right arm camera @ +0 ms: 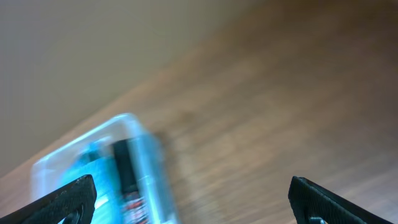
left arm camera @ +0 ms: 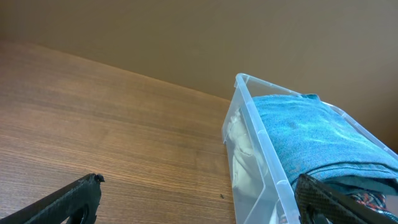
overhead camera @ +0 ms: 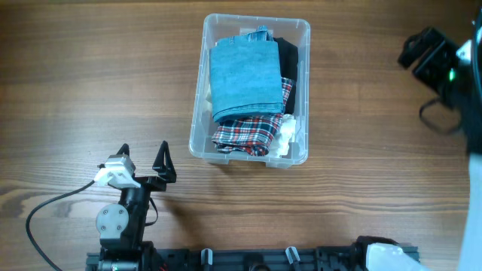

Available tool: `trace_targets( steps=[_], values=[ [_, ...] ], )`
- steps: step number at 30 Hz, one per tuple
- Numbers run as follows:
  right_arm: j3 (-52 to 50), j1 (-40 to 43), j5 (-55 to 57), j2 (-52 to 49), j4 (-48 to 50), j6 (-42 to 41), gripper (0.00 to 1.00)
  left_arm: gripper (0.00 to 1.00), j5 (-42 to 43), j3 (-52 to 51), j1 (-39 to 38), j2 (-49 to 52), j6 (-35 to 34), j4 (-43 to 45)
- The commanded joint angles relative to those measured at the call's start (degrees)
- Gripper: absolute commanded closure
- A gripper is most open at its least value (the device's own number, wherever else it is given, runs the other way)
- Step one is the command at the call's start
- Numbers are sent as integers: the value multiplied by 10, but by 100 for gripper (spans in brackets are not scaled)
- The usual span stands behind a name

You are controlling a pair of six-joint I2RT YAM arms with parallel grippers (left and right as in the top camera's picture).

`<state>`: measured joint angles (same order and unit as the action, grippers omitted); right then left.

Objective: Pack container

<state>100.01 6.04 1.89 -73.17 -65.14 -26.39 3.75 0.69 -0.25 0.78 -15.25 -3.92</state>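
Left gripper [overhead camera: 143, 148] parked wide open, near the packed container [overhead camera: 197, 120].
Both pairs of jaws are seen spread and nothing is gripped: the left gripper is kept low over the table [overhead camera: 75, 75], off the container's near left corner, while the right gripper [right arm camera: 191, 184] is held well clear at the far right, its view blurred. Mid-table, the container is filled with folded garments, a blue cloth [overhead camera: 245, 75] laid flat on top of a plaid cloth [overhead camera: 245, 134], seemingly so the load stays inside the rim. Packing is judged nearly or fully done.
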Motion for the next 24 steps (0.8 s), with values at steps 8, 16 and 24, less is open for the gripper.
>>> trace_targets(
  steps=[8,16,24],
  values=[
    [-90,-27,40,201,10,-6,0,0,-8,-4,4,-6,14,-2],
    [-297,-27,41,367,106,-5,0,0,-8,-4,4,-6,14,-2],
    [-561,-58,-1,544,299,53,0,0,-8,-4,4,-6,14,-2]
  ],
)
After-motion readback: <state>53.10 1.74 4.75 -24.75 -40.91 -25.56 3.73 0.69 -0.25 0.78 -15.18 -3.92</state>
